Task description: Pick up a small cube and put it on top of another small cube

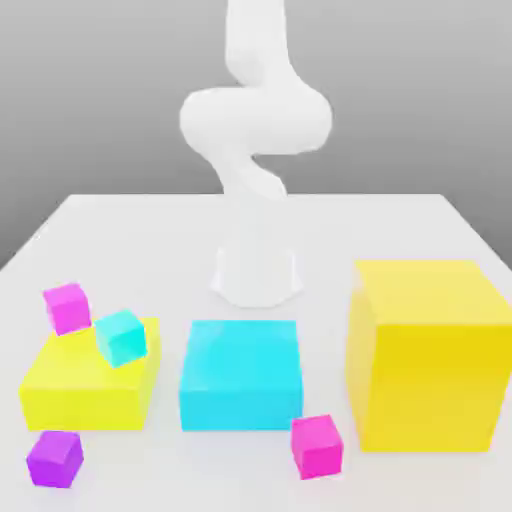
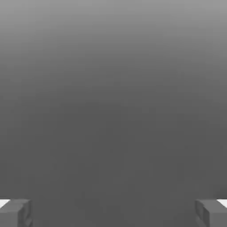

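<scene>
White table [image 1: 400, 225], small violet-purple cube [image 1: 55, 458]

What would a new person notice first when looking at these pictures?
The tall yellow block at the exterior view's right draws the eye first, beside the flat cyan block in the middle. At that view's left, a low yellow block has a small cyan cube tilted on its top. The small violet-purple cube sits alone at the front left corner, and the white arm rises behind everything.
</scene>
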Available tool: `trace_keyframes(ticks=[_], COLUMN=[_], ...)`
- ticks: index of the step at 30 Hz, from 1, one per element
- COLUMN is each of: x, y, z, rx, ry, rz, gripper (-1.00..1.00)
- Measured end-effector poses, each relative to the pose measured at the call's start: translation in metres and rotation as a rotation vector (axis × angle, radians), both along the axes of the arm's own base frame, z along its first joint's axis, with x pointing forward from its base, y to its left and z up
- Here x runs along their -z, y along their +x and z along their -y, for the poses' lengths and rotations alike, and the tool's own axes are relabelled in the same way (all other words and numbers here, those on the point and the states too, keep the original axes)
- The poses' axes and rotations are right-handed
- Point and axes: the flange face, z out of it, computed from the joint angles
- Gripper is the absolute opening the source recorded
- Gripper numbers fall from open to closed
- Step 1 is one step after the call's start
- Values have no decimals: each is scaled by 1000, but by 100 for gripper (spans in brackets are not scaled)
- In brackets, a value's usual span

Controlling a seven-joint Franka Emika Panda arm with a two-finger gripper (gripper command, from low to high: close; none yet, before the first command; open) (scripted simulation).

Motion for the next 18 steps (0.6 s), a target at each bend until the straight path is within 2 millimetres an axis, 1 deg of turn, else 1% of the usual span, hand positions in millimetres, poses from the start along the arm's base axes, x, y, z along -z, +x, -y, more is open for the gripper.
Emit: trace_keyframes(ticks=[2, 4, 7, 9, 12, 14, 16, 18], x=[30, 60, 109, 142, 195, 231, 268, 305], y=[25, 47, 73, 87, 101, 106, 109, 106], z=[16, 32, 58, 76, 104, 123, 141, 163], rx=[12, 23, 38, 47, 59, 66, 73, 87], ry=[-12, -20, -28, -31, -30, -26, -21, -10], rz=[-56, -111, -191, -244, -324, -377, -430, -482], gripper=[0, 0, 0, 0, 0, 0, 0, 0])
